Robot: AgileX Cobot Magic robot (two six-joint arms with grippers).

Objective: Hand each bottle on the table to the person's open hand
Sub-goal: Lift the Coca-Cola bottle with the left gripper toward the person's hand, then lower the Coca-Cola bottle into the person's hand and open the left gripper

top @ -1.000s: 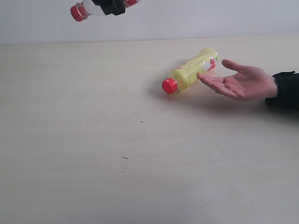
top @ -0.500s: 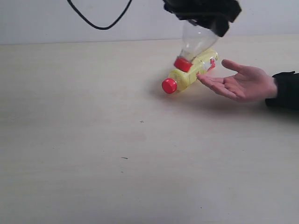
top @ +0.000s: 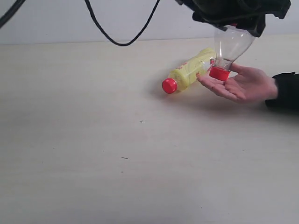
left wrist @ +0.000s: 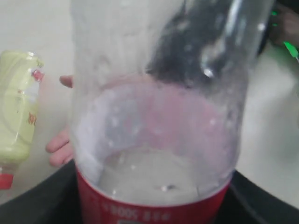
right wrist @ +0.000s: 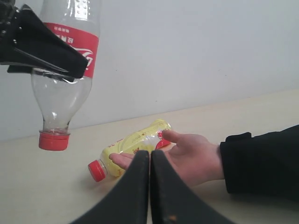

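My left gripper (top: pixel 230 15) is shut on the clear bottle (top: pixel 232 43) with the red label, gripping its body. The bottle hangs cap down, its red cap (top: pixel 219 73) still in the air, clear of the fingers of the person's open hand (top: pixel 245 85). The hand rests palm up on the table (top: pixel 93 149) at the right, black sleeve behind it. The yellow bottle (top: pixel 189 71) with a red cap lies on its side just left of the hand. In the right wrist view my right gripper (right wrist: pixel 149 156) is shut and empty, low, facing the hand (right wrist: pixel 194 156) and the yellow bottle (right wrist: pixel 135 141).
A black cable (top: pixel 122 43) loops down at the top of the exterior view, in front of the pale wall. The person's black sleeve (top: pixel 285 91) reaches in from the right edge.
My left gripper has carried the clear bottle from the upper left across to the right and down, turning it cap down over the open hand. Hand and yellow bottle have stayed put.
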